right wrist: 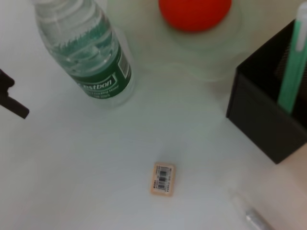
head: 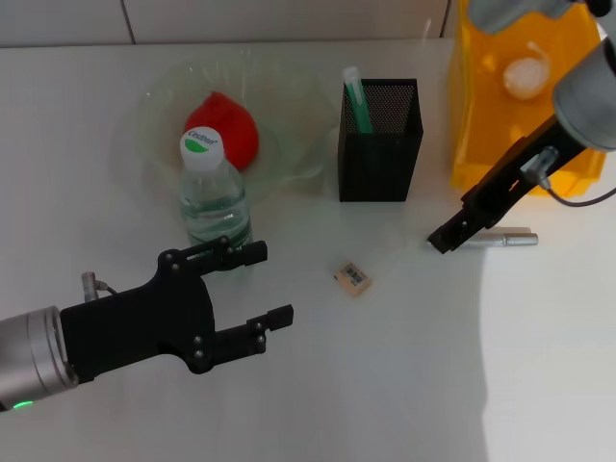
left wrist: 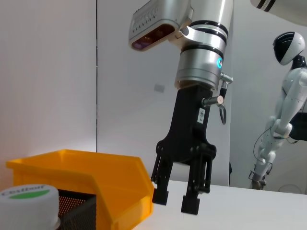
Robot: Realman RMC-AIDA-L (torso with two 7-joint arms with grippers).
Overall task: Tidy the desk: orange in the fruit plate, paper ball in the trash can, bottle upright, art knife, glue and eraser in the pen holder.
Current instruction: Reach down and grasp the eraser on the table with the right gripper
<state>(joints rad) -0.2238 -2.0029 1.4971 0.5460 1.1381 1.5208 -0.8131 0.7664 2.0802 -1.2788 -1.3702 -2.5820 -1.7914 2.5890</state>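
We found most of it done: the orange (head: 223, 125) lay in the plate (head: 154, 106), a paper ball (head: 526, 75) in the bin (head: 481, 115), the bottle (head: 212, 197) stood upright, and a green stick (head: 357, 99) was in the holder (head: 377, 154). The eraser (head: 352, 277) and a silvery tool (head: 508, 237) remained on the desk (head: 404, 385). The left gripper (head: 262, 286) hovered open and empty beside the bottle, with the eraser close by; the right gripper (head: 444, 238), open and empty too, hung just by the tool.

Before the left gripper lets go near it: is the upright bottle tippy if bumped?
Probably. The bottle stands upright, tall over a narrow base, so a side knock near the cap could topple it. It looks mostly full of water, which likely steadies it somewhat. The left gripper sits open right beside it.
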